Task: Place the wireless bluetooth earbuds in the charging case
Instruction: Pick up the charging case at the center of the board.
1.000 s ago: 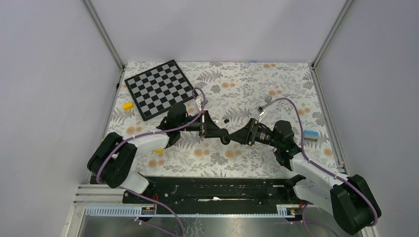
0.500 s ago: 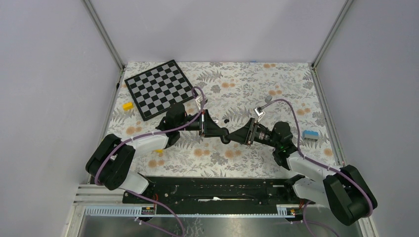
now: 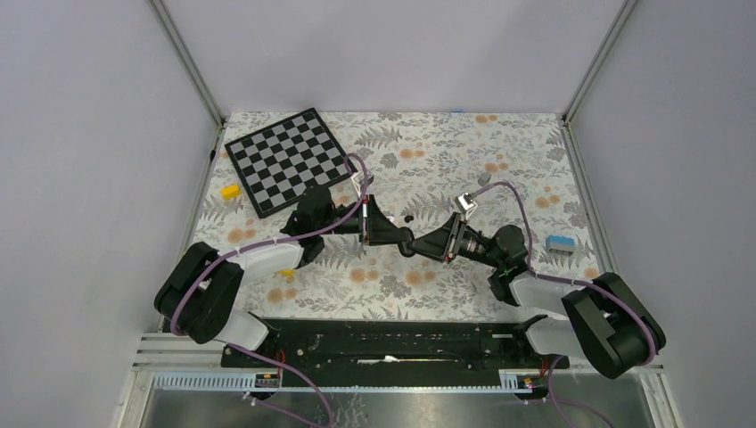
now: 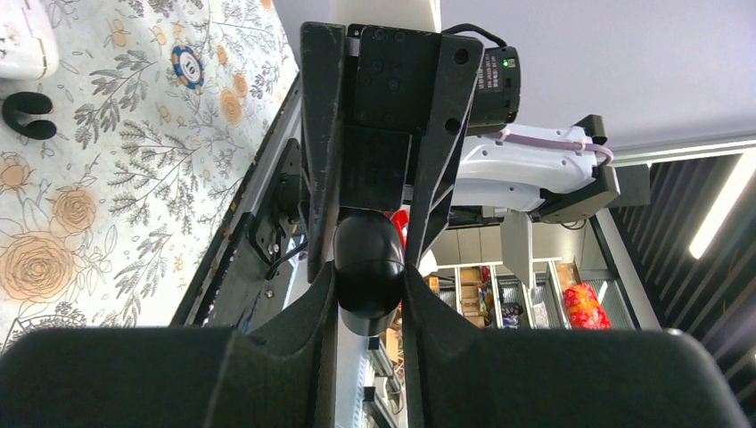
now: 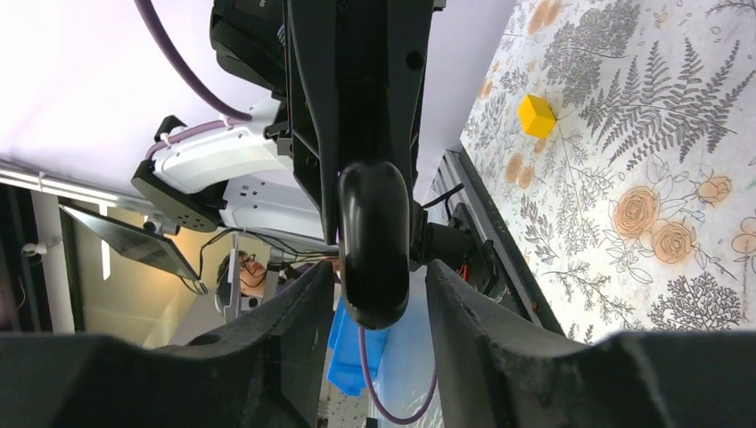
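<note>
Earbud (image 3: pixel 407 217), tiny and black, sits on the cloth (image 3: pixel 428 160) just beyond where the two arms meet, clear of both. Case (image 4: pixel 18 43), white and rounded, lies on the cloth too, caught only at the corner of the left wrist view, half cut off.

Any writing? A blue-and-white chip (image 4: pixel 187 62) out on the cloth carries what looks like a 10. The white print on the right arm's motor is too small to read.

The cloth is white, printed with grey ferns and orange roses, boxed in by plain lilac-grey walls and aluminium posts. Chessboard (image 3: pixel 287 160) at the far left, yellow block (image 3: pixel 231 191) just beside it, blue block (image 3: pixel 560 242) over on the right. Past the rig, shelves and strip lights.

Now the middle. Left gripper (image 4: pixel 367 290) is clamped on a black pebble (image 4: pixel 367 263), held up off the cloth. Right gripper (image 5: pixel 374 281) faces it nose to nose, fingers either side of that pebble. A sliver of daylight shows on one side, so it isn't gripping.
</note>
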You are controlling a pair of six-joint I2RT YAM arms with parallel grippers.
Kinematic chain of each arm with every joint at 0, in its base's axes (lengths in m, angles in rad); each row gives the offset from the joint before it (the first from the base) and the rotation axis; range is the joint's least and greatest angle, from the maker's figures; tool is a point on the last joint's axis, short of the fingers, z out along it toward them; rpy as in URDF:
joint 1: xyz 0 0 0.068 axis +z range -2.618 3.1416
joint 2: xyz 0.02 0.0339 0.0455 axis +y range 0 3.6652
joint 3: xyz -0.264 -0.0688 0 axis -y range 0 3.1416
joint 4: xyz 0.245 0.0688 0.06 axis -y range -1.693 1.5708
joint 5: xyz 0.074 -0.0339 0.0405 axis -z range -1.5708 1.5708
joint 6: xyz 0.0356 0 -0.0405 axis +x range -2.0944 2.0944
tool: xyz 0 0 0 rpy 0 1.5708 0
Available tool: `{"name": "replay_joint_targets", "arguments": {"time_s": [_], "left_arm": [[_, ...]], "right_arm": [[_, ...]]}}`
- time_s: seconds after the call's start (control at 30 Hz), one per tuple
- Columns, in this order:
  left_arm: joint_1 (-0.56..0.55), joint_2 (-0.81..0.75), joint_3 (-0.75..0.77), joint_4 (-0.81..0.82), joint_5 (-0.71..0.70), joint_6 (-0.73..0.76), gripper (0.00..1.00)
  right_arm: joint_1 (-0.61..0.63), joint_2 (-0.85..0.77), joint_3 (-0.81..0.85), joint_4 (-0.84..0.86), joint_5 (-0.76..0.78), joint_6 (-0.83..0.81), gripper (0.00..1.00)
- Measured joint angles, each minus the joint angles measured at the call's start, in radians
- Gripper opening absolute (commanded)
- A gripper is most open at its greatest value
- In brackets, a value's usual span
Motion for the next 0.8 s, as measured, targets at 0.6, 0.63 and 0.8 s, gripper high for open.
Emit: {"name": "replay_joint_targets", "arguments": {"time_s": [0.6, 0.63, 0.8], "left_arm": [[0.001, 0.001, 0.000, 0.061, 0.032, -0.029, 0.00], [0.001, 0.001, 0.000, 0.060, 0.034, -0.029, 0.00], [0.002, 0.001, 0.000, 0.061, 0.041, -0.042, 0.03]], "right_arm": [[0.000, 0.148, -0.008, 0.264, -0.047, 0.188, 0.37], [0.000, 0.148, -0.008, 0.265, -0.050, 0.192, 0.34], [0.000, 0.148, -0.008, 0.275, -0.055, 0.192, 0.00]]}}
